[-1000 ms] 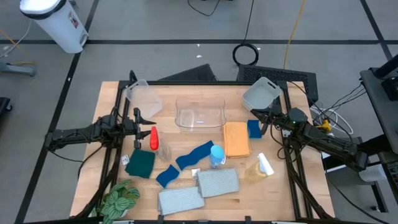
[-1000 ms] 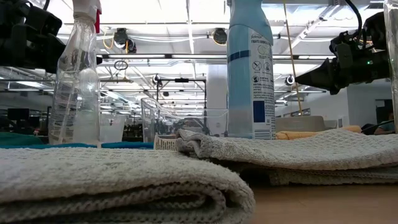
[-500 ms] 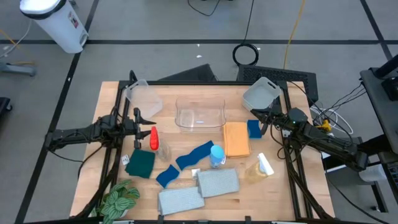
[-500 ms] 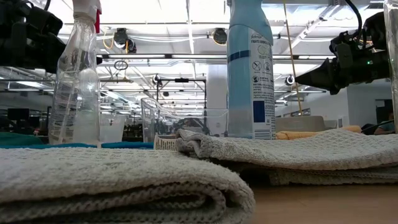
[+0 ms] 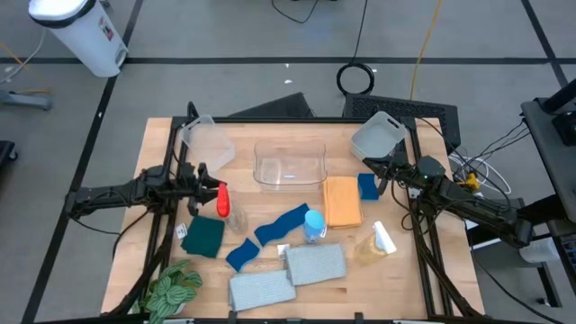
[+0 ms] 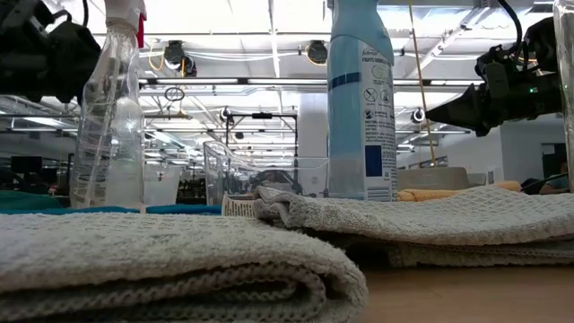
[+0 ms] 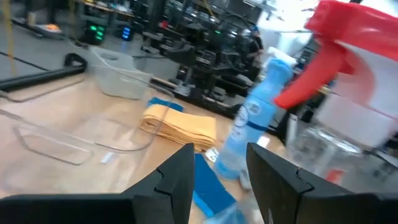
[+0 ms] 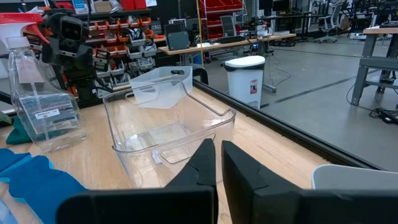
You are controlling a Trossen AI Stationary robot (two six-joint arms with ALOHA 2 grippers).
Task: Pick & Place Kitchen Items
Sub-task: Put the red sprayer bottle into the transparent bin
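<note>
near edge: two grey folded towels [image 5: 288, 275] sit closest to me, soft and floppy. I'd pinch those at a folded edge, not the middle.

mid table: blue-capped bottle [image 5: 313, 224] stands upright between the blue cloth [image 5: 281, 225] and the orange cloth [image 5: 342, 202]. Teal cloth [image 5: 204, 236] lies off to the left, and the white-trigger bottle [image 5: 376, 241] is upright to the right.

target right now: red-trigger bottle [image 5: 222, 201], upright and just in front of my left gripper [image 5: 203, 176]. From the left wrist cam the red trigger head fills the upper right corner, so I'm right up on it.

left hand: fingers sit partway apart and I don't see them clamped on anything yet.

handling guess: clear thin plastic, looks nearly empty, so light and tippy. I'd take the neck just under the trigger head, since the body's probably slick and squashy.

right hand: right gripper [image 5: 381, 168] has its fingers together, parked by the blue sponge [image 5: 368, 186].

far side: clear tub [image 5: 289, 163] and grey tub [image 5: 378, 137] at the back.
</note>
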